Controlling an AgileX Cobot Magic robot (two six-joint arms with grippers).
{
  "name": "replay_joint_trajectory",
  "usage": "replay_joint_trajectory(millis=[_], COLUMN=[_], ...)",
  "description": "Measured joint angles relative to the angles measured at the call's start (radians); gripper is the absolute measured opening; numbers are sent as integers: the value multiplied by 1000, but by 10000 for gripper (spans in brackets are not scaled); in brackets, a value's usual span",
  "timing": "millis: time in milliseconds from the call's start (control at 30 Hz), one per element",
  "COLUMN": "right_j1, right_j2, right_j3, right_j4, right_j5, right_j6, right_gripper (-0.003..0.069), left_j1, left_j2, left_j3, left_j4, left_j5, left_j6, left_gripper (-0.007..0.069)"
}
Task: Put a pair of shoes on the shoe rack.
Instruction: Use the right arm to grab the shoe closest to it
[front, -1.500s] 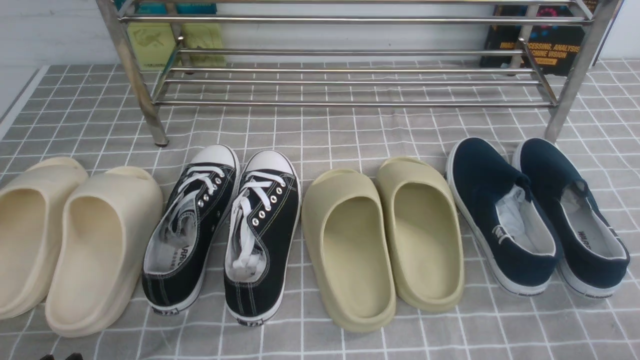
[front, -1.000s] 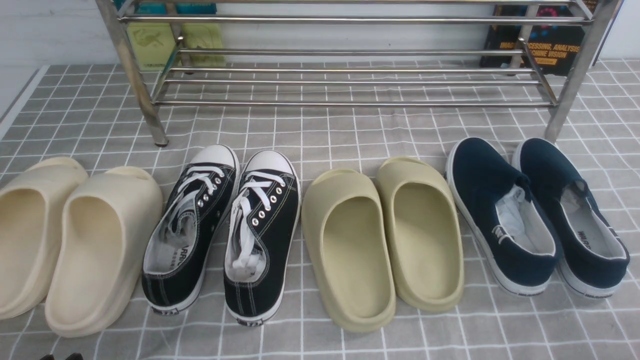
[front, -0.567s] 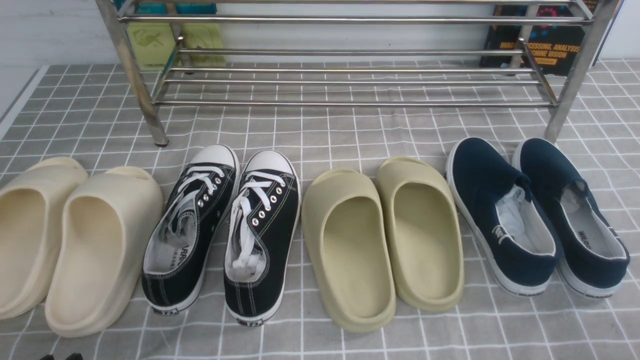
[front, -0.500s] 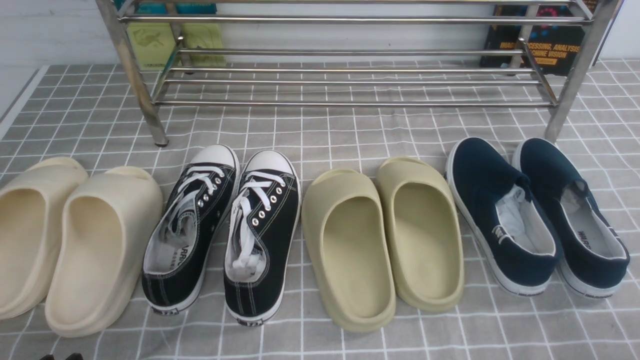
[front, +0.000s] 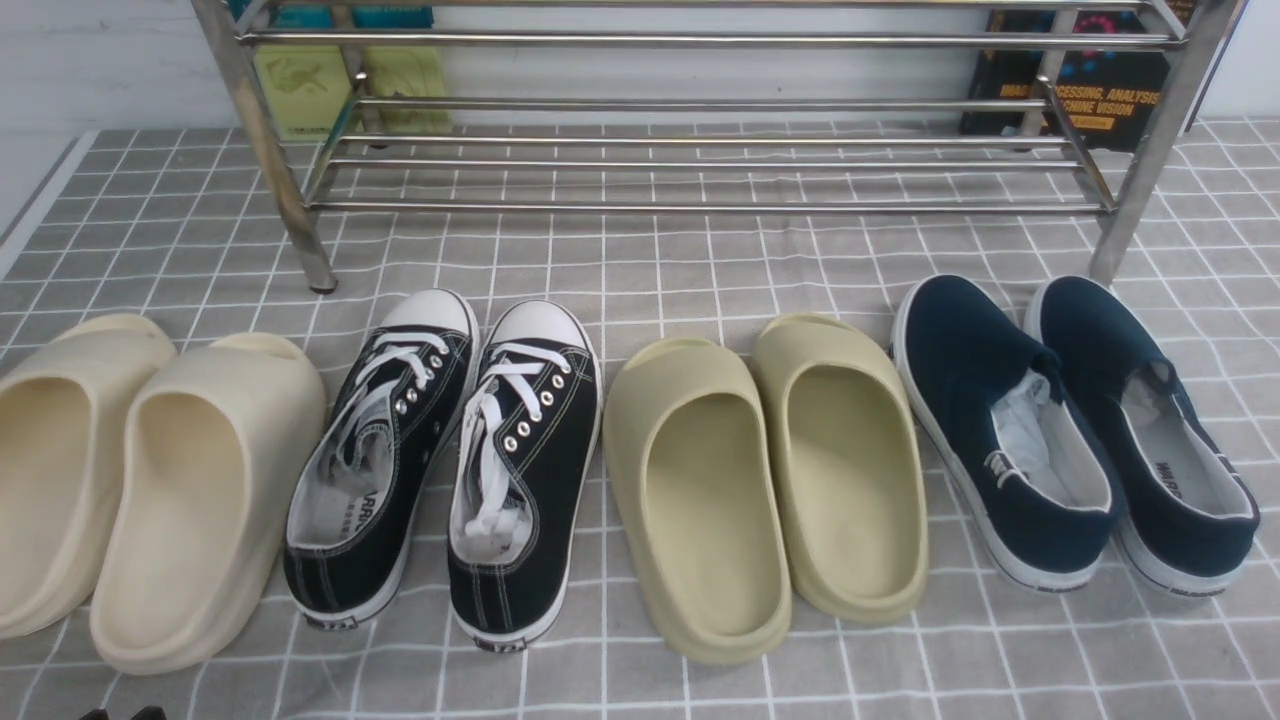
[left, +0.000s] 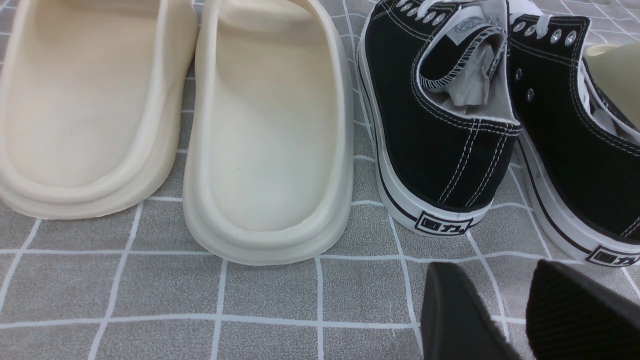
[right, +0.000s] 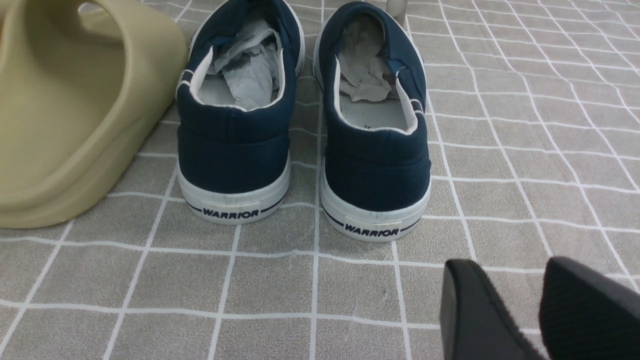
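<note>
Ahead, navy shoes (right: 233, 145), clear of right fingers (right: 475, 315).

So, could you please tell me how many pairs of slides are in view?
2: cream pair far left; olive pair between black sneakers and navy slip-ons. None seem hidden.

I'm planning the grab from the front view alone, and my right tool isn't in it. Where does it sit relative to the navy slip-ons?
Observer: The right tool is back from the heels of the navy slip-ons, touching neither shoe.
Operator: Open?
Observer: Yes, its pads stand apart, with tablecloth showing between them.
Operator: And the left tool?
Observer: Open too, holding nothing, short of the heels of the black lace-up sneakers.
</note>
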Motion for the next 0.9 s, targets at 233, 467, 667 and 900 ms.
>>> replay_joint_trajectory(millis=[233,467,667,900], right_j1=[0,0,0,0], right_j2=[0,0,0,0], right_j3=[8,9,10,10], right_j4=[-4,-56,-99,-84], right_j5=[-59,-272,-548,-1010], right_j6=[0,0,3,80], right_gripper=[244,244,244,244], left_j1=[0,0,0,0], left_j2=[0,0,0,0], left_j3=[0,0,0,0], left_j4=[0,0,0,0], left_j5=[0,0,0,0], left_j6=[0,0,0,0], left_gripper=[239,239,239,239])
